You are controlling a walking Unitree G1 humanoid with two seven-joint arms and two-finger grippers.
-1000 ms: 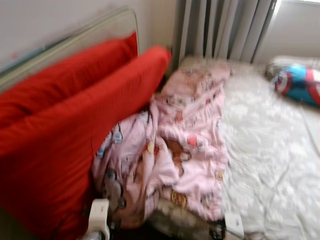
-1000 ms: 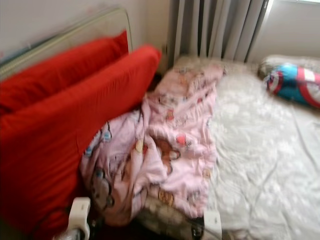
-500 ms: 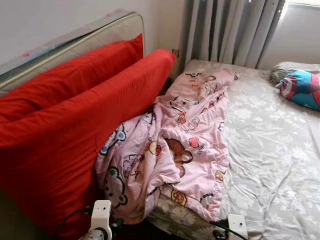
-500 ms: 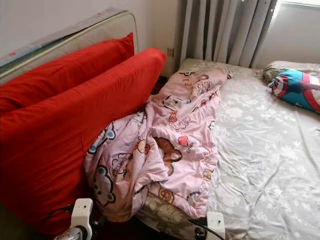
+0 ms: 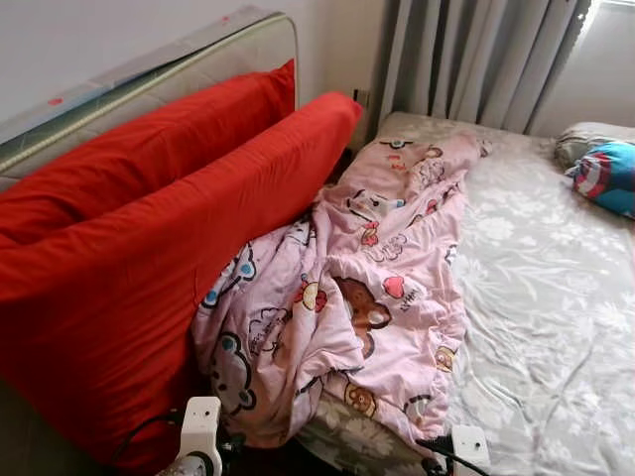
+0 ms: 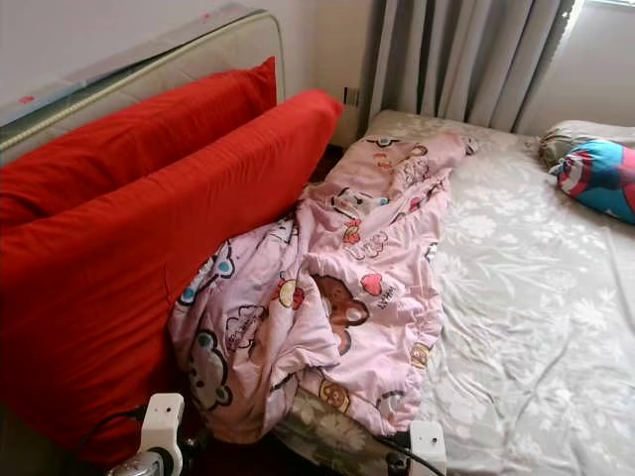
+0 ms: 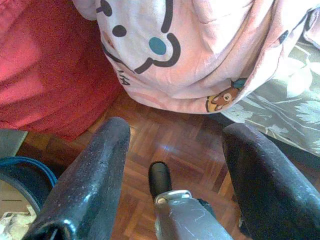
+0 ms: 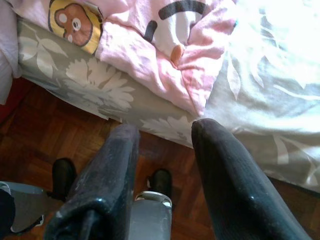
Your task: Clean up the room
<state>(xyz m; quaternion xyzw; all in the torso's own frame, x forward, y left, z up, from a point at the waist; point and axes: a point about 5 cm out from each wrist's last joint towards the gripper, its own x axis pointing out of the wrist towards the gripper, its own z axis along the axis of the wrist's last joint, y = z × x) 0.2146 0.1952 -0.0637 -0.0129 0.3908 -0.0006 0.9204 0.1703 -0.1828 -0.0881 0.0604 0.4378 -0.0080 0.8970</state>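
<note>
While I stand at the foot of the bed, my left tool hangs low over the parquet floor with its fingers spread wide and nothing between them. My right tool hangs the same way near the mattress edge, parted and holding nothing. A pink cartoon-print blanket lies crumpled along the bed's left side, its lower end spilling over the edge towards the floor. Two long red cushions lean against the grey headboard panel, touching the blanket. Far off on the grey floral sheet rests a blue-and-red pillow, before grey curtains.
</note>
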